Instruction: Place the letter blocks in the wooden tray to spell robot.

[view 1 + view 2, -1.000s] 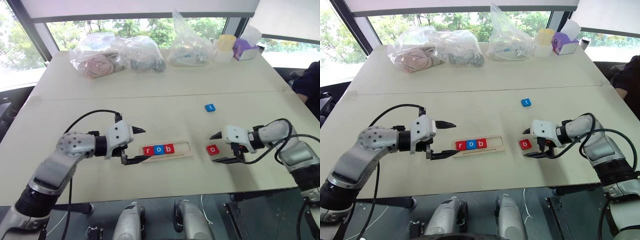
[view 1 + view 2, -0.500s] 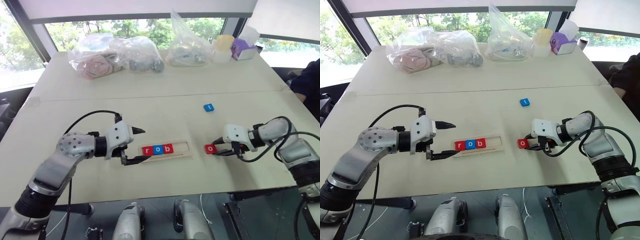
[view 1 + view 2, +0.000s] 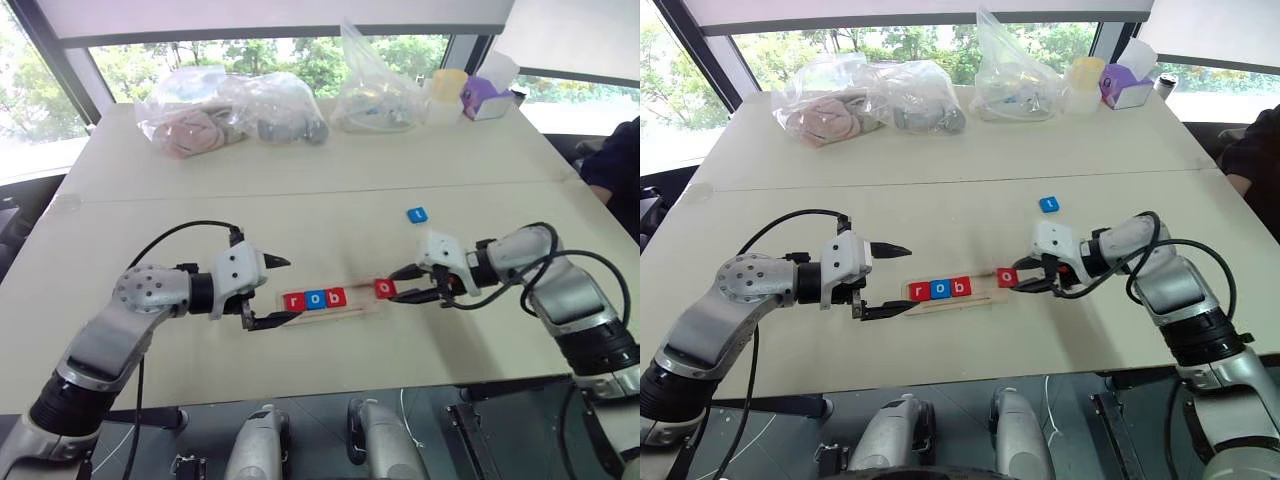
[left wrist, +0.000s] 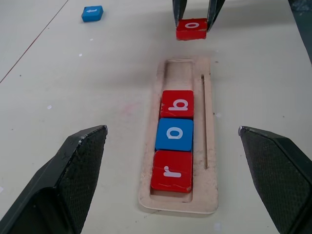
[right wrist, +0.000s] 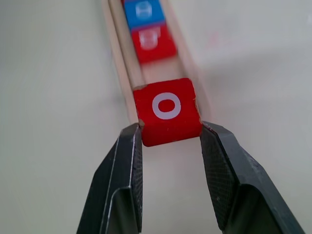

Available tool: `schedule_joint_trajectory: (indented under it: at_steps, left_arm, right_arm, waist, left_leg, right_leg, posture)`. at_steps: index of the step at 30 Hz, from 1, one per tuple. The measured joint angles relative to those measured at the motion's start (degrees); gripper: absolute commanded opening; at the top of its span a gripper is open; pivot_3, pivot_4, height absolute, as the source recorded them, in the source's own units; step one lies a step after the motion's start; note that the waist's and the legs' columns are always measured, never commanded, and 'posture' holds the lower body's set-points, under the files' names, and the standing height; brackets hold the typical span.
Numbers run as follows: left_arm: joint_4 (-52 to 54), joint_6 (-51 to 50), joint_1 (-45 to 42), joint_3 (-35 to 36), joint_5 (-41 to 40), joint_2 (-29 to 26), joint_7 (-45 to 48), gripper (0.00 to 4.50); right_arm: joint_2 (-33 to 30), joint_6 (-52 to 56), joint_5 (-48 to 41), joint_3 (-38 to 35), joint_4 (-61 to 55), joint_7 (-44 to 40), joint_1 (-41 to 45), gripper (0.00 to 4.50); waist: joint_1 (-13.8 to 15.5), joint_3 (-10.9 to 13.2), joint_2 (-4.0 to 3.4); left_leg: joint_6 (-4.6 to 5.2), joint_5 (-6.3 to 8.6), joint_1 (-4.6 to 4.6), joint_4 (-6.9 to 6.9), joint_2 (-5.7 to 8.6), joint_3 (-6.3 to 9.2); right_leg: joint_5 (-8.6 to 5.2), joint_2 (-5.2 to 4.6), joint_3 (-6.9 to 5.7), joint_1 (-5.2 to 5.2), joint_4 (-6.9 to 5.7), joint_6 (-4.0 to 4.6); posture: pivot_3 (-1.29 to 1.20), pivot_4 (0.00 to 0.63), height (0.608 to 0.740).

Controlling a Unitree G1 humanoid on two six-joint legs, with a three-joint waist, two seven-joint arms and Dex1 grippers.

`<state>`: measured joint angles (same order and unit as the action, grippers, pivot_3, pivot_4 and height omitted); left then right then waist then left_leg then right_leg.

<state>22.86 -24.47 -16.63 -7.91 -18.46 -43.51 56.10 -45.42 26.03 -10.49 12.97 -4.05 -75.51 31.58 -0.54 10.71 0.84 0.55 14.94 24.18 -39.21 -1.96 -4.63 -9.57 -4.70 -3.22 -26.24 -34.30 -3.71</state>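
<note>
Gripping the red "o" block [image 5: 167, 111] btwn its two black fingers, the right gripper [image 3: 400, 284] is holding it at the open right end of the wooden tray [image 4: 210, 146]; fingers [image 5: 124, 170] are pressing on opposite sides of the tile, letter facing up. From the left wrist view the tile is sitting just past the tray's end, w/ a shadow under it, so it's looking lifted rather than resting in the groove; can't tell for sure.

Inside the tray three blocks are lying in a row, touching each other: red "r" [image 4: 171, 170] at the left end, blue "o" [image 4: 174, 134] next, red "b" [image 4: 177, 104] after that. The rest of the groove toward the right gripper is bare wood.

The blue "t" block [image 3: 417, 214] is lying flat on the table [image 3: 300, 225], well apart from the tray, farther back and to the right of it.

The left gripper [image 3: 280, 290] is hovering at the tray's left end, jaws spread wide and holding nothing, one finger tip above and one low by the tray end.

At the far edge of the table, clear plastic bags [image 3: 235, 108] w/ contents are sitting, plus a yellow-lidded container [image 3: 451, 93] and a purple item [image 3: 483, 97].
</note>
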Motion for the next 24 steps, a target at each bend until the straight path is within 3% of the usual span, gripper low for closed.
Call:
schedule_joint_trajectory:
  at_steps: [9, 24]
  left_arm:
    - [0.57, -0.38, 0.02, 0.00, 0.31, -0.03, -0.17, 4.50]
    - [2.47, -2.48, 0.11, 0.02, 0.25, 0.02, -1.49, 4.50]
  right_arm:
    - [4.53, -0.11, 4.87, 6.40, 1.09, 5.16, 0.80, 1.12]
    - [5.82, -6.48, 9.77, 8.73, 6.13, 6.31, 2.79, 1.12]
  waist:
    - [0.03, 0.00, 0.01]
    - [-0.03, -0.01, 0.00]
  left_leg:
    - [0.00, 0.00, 0.10, 0.00, 0.02, -0.09]
    - [0.00, -0.01, 0.08, -0.01, 0.03, -0.14]
  right_leg:
    - [0.01, 0.00, 0.00, -0.06, 0.01, 0.00]
    - [0.01, 0.01, -0.01, -0.03, 0.00, 0.00]
  posture:
    - [0.00, 0.150, 0.740]
    - [0.00, 0.150, 0.740]
